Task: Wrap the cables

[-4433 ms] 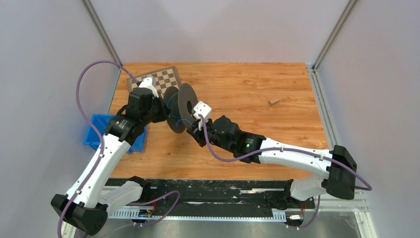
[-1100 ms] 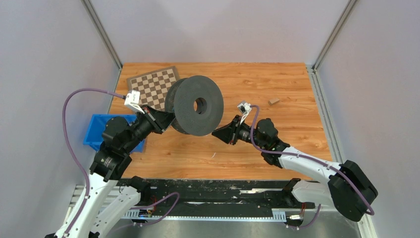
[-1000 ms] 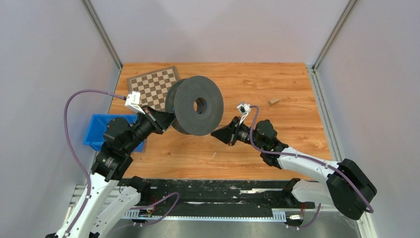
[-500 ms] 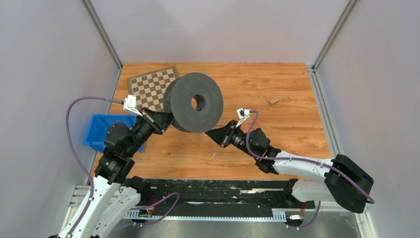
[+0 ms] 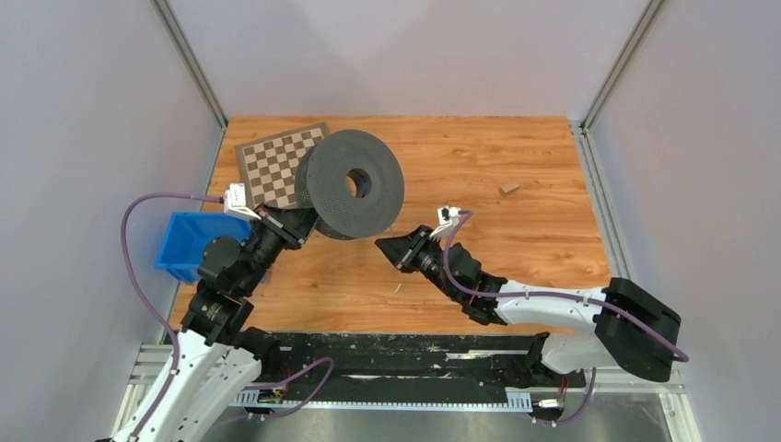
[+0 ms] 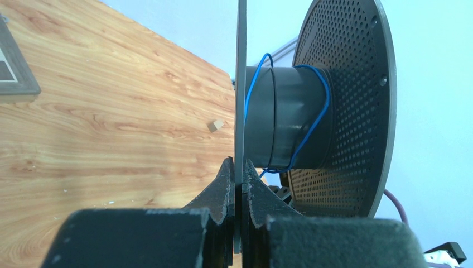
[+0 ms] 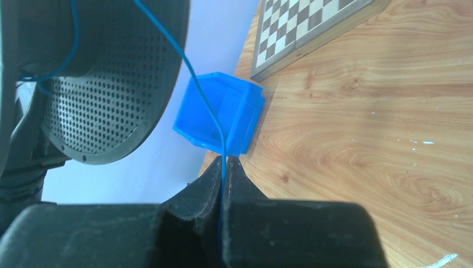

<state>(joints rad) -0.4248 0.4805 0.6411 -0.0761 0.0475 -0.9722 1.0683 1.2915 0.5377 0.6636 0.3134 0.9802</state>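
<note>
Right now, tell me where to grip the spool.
Probably the rim of the spool's thin disc, edge-on from outside, as the left gripper pinches it: the flat plate slips between the fingers, leaving core and cable clear.

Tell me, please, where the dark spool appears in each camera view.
Top external: spool upper centre-left, its rim in the shut left gripper.
Left wrist: centre and right, edge-on, blue cable round its hub.
Right wrist: upper left, perforated disc and part of the hub.
Shared landmark: chessboard, upper left from above, left edge in the left wrist, top right in the right wrist.
</note>
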